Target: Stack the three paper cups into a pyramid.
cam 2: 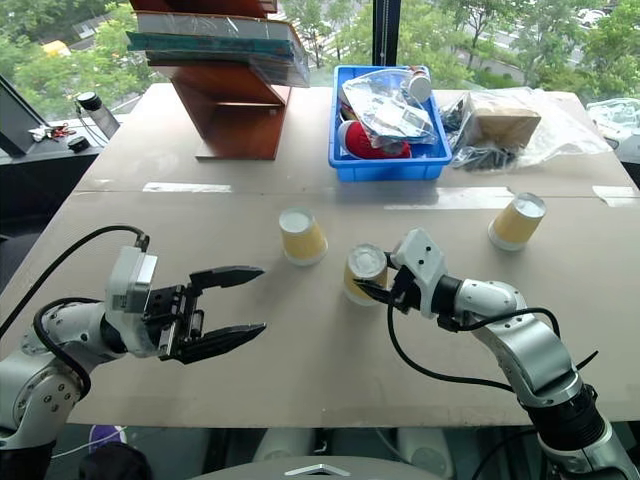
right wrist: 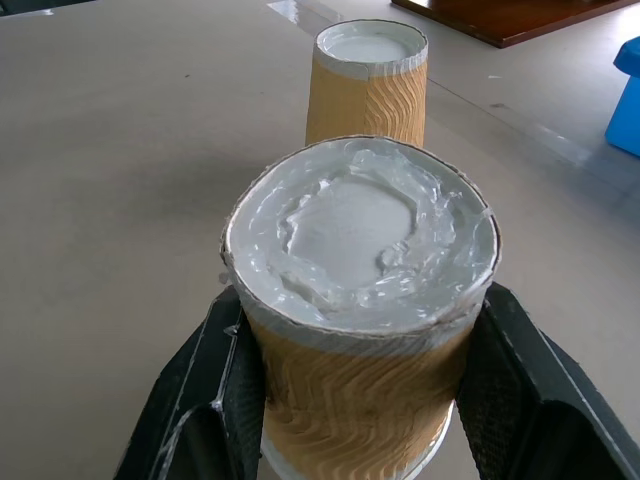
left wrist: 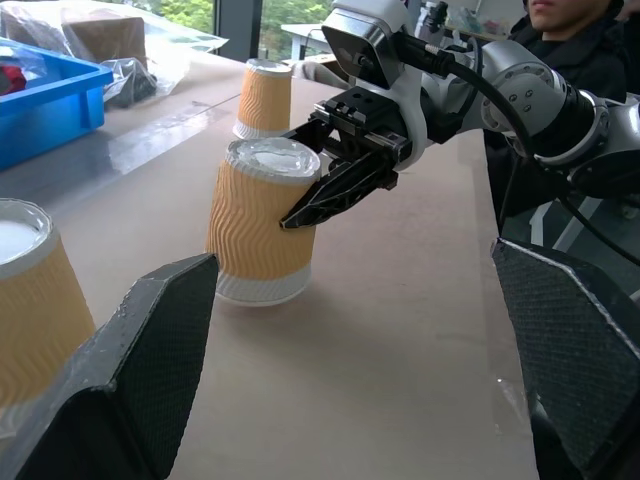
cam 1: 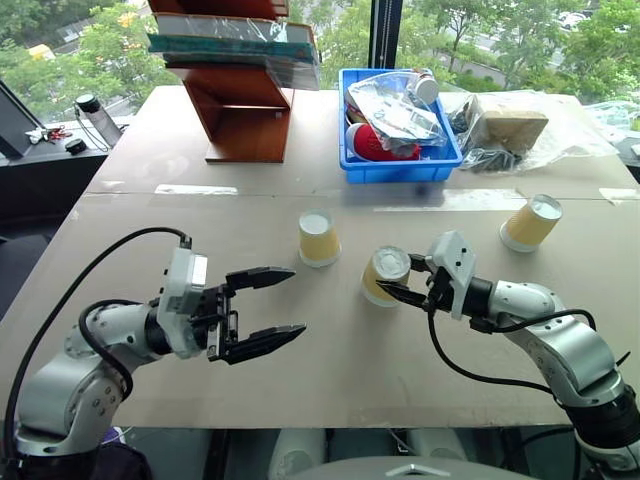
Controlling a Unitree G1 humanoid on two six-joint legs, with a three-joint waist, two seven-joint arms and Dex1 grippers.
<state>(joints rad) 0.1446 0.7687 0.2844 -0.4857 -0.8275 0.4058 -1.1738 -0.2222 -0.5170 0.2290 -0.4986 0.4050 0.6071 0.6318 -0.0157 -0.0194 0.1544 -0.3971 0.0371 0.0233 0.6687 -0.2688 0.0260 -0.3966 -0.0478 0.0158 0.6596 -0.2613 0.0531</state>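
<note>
Open room first: the near half of the tan surface point(cam 1: 330, 370) lay bare between the two arms, and a taped seam crossed it farther back. The three paper cups stood upside down, white bases up, in a loose row behind that bare patch. The left cup point(cam 1: 319, 238) stood alone, just ahead of the left claw's tips and apart from them. The middle cup point(cam 1: 384, 275) stood near it, not touching, and slightly tilted. The right cup point(cam 1: 531, 222) stood well apart from the other two, near the seam and toward the right edge.

The right claw point(cam 1: 408, 283) was clamped on the middle cup, one black finger on each side of the ribbed wall, as the right wrist view showed; the cup's base was still on the surface. That arm reached in from the right, forearm angled across toward the centre, cable looping under it.

The left claw point(cam 1: 262, 312) hung wide and empty, fingers pointing level toward the robot's right, above the near bare patch. Its arm was bent, elbow out toward the left edge.

At the back stood a blue bin point(cam 1: 352, 166) of plastic-wrapped clutter, a brown wooden rack point(cam 1: 243, 120) holding flat packs, and a cardboard box in clear plastic point(cam 1: 510, 125). Windows with green trees ran behind. A person in dark clothing point(left wrist: 580, 50) showed in the left wrist view beyond the right arm.
</note>
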